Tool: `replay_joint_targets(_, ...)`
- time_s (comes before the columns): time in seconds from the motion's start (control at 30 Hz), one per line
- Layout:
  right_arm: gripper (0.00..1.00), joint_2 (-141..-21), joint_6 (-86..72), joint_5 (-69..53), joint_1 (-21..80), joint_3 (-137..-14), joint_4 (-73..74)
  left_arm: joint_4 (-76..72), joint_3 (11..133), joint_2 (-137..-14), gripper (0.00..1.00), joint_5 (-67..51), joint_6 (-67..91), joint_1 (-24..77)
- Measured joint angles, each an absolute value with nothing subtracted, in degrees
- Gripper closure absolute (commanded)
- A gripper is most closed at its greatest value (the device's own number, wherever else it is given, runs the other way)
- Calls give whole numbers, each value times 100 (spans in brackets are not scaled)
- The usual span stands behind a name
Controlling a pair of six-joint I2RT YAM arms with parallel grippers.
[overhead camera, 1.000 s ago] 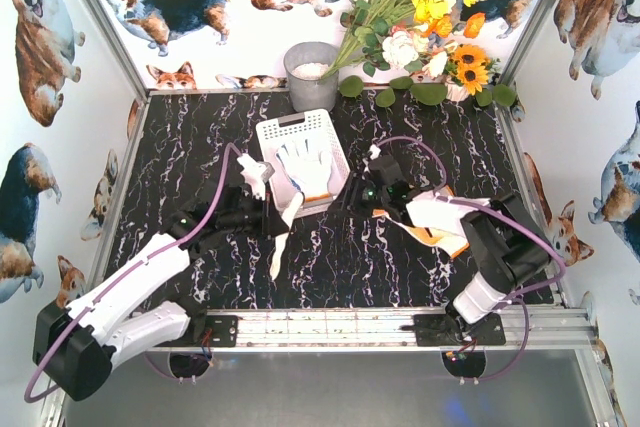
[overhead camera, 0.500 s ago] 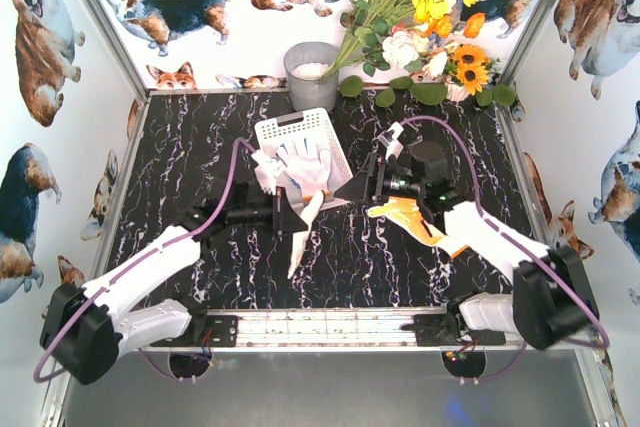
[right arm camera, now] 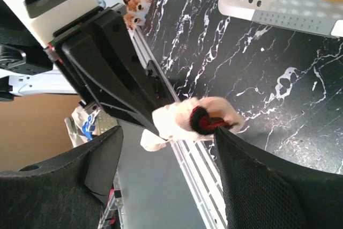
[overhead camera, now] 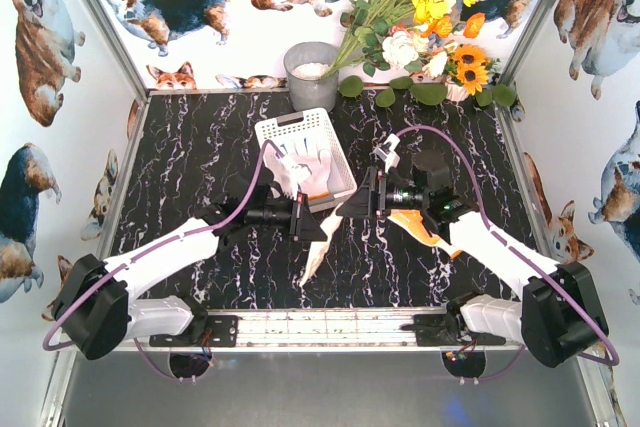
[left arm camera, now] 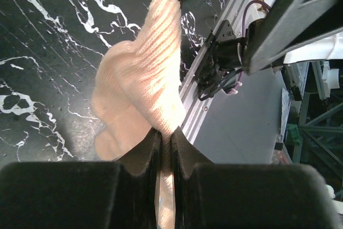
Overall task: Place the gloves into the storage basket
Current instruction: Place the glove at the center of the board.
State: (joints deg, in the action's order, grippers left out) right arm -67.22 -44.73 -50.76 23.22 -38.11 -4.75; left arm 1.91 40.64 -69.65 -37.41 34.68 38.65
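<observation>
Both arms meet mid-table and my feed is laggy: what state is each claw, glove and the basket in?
Left claw: shut on cream glove.
Right claw: open, jaws either side of its cuff.
Cream glove: dangling from left claw.
Basket: upright, white glove inside.
White glove: lying in basket.
Yellow glove: on table by right arm.

Grey pot (overhead camera: 311, 74), flower bouquet (overhead camera: 420, 7), black marbled table (overhead camera: 200, 157)

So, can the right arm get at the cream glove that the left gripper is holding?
Probably yes. The right gripper is open, and the cream glove shows its cuff end between the fingers with nothing in the way. The left gripper pinches it farther along.
</observation>
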Motion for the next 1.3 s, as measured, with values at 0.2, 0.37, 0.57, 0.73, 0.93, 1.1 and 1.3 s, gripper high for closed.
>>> replay_joint_targets(0.2, 32, -6722, -4287, -4978, 2327, -3811, -204, 73, 4283, -7002, 100, -3752, 3548, 4051)
replay_joint_targets(0.37, 55, -6720, -4219, -4989, 2353, -3809, -145, -32, 4377, -7004, 100, -3743, 3586, 4093)
replay_joint_targets(0.57, 100, -6598, -4244, -5015, 2370, -3791, -132, 34, 4388, -7013, 92, -3540, 3559, 4101)
replay_joint_targets(0.73, 100, -6394, -4344, -4803, 2379, -3804, 301, 237, 4431, -7013, 60, -3199, 3441, 4117)
replay_joint_targets(0.93, 100, -6386, -4606, -4359, 2379, -4010, 1461, 947, 4805, -6965, 43, -2263, 3039, 4270)
replay_joint_targets(1.1, 100, -6355, -5172, -4045, 2408, -4169, 1872, 1142, 4971, -6777, 39, -1621, 2812, 4504)
replay_joint_targets(1.3, 100, -6154, -5489, -3295, 2764, -4534, 1927, 1107, 4969, -6700, 39, -1015, 2827, 4521)
